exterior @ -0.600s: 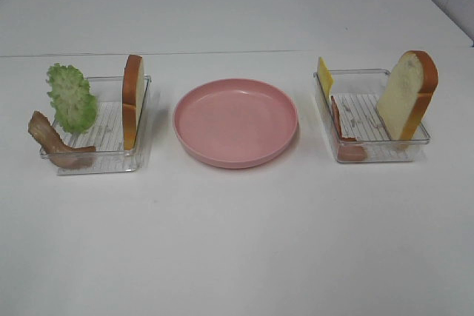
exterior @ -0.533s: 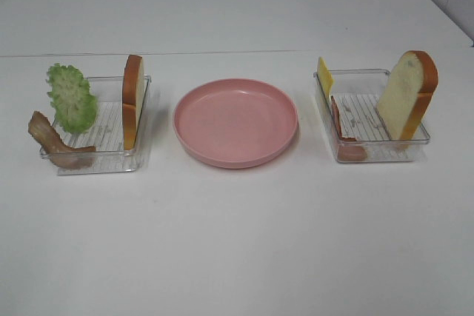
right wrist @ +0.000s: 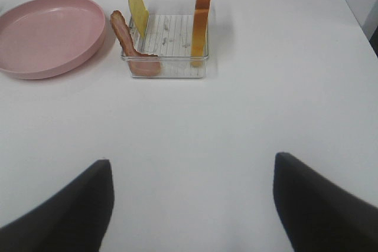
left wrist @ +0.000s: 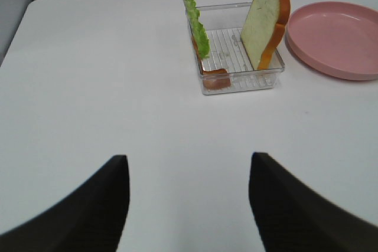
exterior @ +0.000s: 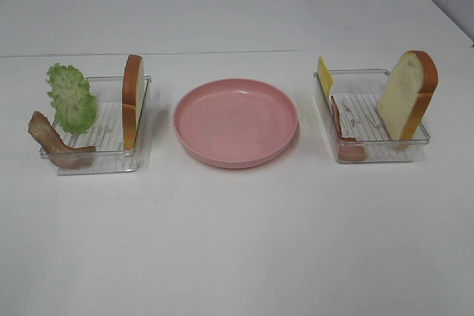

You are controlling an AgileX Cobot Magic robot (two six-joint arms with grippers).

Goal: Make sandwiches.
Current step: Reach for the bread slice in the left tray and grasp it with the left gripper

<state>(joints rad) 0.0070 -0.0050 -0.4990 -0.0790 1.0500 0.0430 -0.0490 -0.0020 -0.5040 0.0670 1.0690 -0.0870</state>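
No assembled sandwiches are in view; the parts stand apart in two clear trays. The left tray (exterior: pixel 96 166) holds an upright bread slice (exterior: pixel 132 101), green lettuce (exterior: pixel 72 98) and a brown bacon strip (exterior: pixel 55 142). The right tray (exterior: pixel 378 158) holds yellow cheese (exterior: pixel 324 75), pinkish ham (exterior: pixel 342 135) and a leaning bread slice (exterior: pixel 407 95). My left gripper (left wrist: pixel 188 163) is open over bare table, well short of the left tray's bread (left wrist: pixel 266 22). My right gripper (right wrist: pixel 190 163) is open too, well short of the ham (right wrist: pixel 127 42). Neither arm shows in the exterior high view.
A round pink plate (exterior: pixel 235 121) sits between the two trays with nothing on it. White table stretches in front of the trays. A seam in the tabletop (exterior: pixel 237 52) runs behind them.
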